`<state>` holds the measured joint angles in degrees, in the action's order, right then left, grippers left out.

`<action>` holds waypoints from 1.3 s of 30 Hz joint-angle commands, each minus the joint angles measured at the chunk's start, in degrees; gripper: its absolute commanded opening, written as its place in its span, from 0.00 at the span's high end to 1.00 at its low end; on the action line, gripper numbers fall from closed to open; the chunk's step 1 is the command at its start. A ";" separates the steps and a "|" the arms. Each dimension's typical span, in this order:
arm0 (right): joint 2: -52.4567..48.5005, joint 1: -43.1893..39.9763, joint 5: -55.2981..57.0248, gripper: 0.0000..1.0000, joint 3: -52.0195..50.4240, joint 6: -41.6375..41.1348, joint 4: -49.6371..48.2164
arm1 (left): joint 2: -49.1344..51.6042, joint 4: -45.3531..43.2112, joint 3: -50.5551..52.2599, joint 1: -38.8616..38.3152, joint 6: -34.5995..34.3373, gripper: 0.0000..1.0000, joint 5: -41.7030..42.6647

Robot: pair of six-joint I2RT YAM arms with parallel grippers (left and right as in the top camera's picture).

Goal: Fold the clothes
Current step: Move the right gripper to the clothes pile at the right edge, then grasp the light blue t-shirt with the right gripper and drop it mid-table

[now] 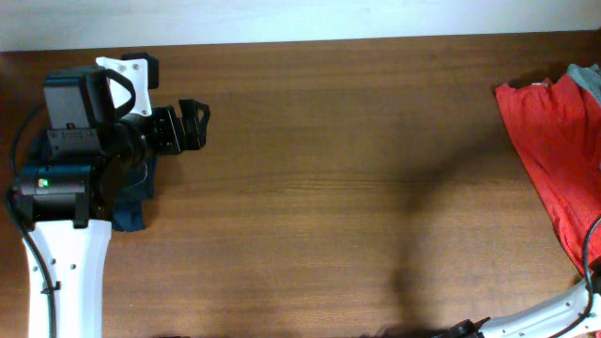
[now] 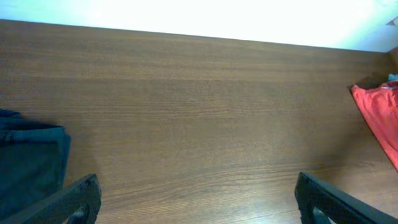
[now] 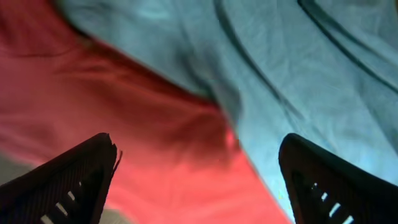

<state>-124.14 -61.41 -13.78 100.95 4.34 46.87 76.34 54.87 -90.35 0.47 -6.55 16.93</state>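
A red garment (image 1: 549, 141) lies crumpled at the table's right edge, with a light teal garment (image 1: 587, 80) beside it at the far right. A dark blue folded garment (image 1: 131, 202) lies under my left arm; it also shows in the left wrist view (image 2: 28, 162). My left gripper (image 1: 195, 122) is open and empty over bare table at the left. My right gripper (image 3: 199, 180) is open, close above the red garment (image 3: 124, 124) and teal garment (image 3: 261, 68); it is outside the overhead view.
The brown wooden table (image 1: 338, 188) stretches between the two arms. The red garment's corner shows at the right of the left wrist view (image 2: 379, 112). The right arm's white link (image 1: 554, 314) enters at the bottom right.
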 commanded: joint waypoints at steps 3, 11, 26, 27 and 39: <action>-3.74 0.28 2.67 0.16 0.79 1.42 -1.84 | -0.26 -0.07 -1.09 0.09 -0.09 0.01 -0.44; -7.72 0.26 3.08 0.37 0.90 1.18 -4.83 | -0.26 0.31 -1.09 0.07 -0.11 0.01 -0.22; -2.58 1.03 -13.25 0.96 14.03 -10.56 -0.70 | -0.26 0.07 -1.09 0.07 -0.09 0.01 -0.22; -1.46 1.36 -16.39 0.96 15.89 -11.47 0.22 | -0.26 0.07 -1.09 0.07 -0.09 0.01 -0.22; 15.41 14.56 -34.73 0.96 34.67 -15.37 10.01 | -0.26 -0.79 -1.09 0.09 -0.09 0.01 -0.24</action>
<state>-116.71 -53.21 -40.32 130.80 -9.69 55.29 76.34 54.85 -90.35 0.47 -6.55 16.93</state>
